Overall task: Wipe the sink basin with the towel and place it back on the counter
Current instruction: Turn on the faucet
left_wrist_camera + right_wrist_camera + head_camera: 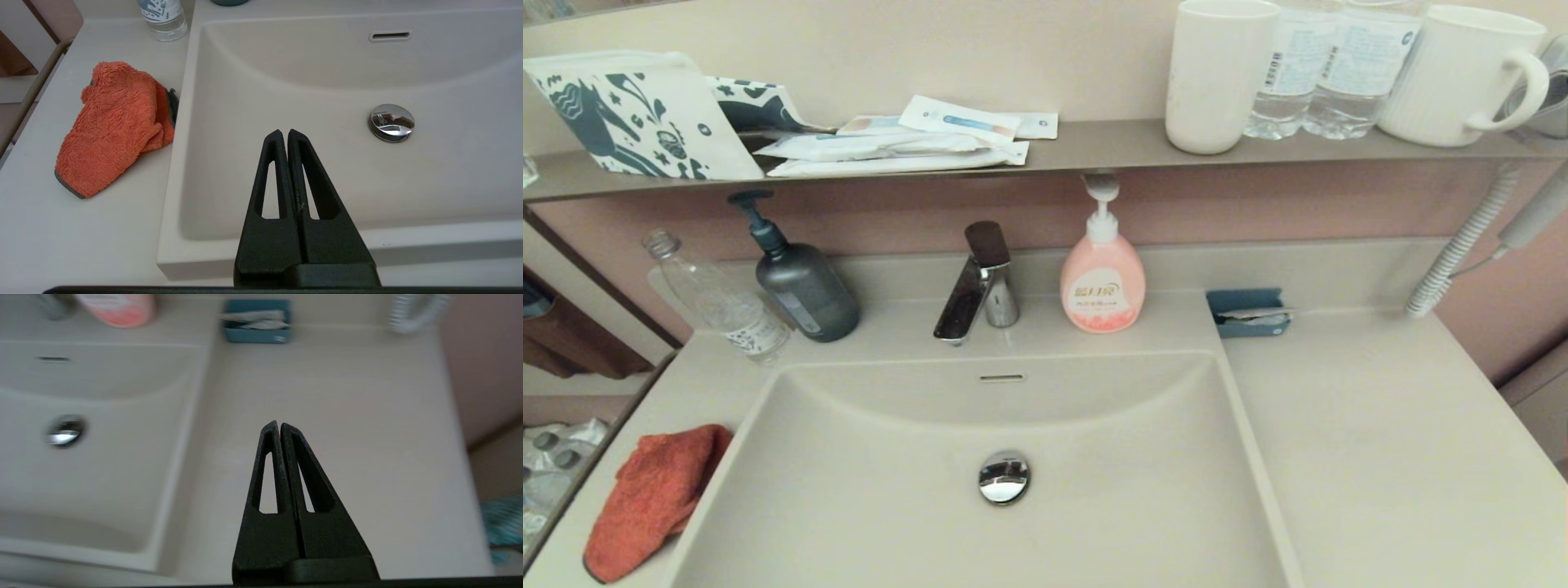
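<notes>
The orange-red towel [654, 494] [112, 124] lies crumpled on the counter [1380, 457] left of the sink basin [915, 506], its dark trim at the basin's rim. The basin holds a chrome drain plug [1004, 477] [391, 122] and an overflow slot [1002, 377]. Neither arm shows in the head view. My left gripper [284, 132] is shut and empty, held above the basin's near left part, apart from the towel. My right gripper [277, 424] is shut and empty above the counter [347, 416] right of the basin [102, 457].
Behind the basin stand a chrome faucet [976, 286], a pink soap bottle [1102, 282], a dark pump bottle [800, 282] and a clear plastic bottle [719, 302]. A small blue tray [1248, 312] sits at the back right. The wall shelf [1094, 147] holds cups, bottles and packets.
</notes>
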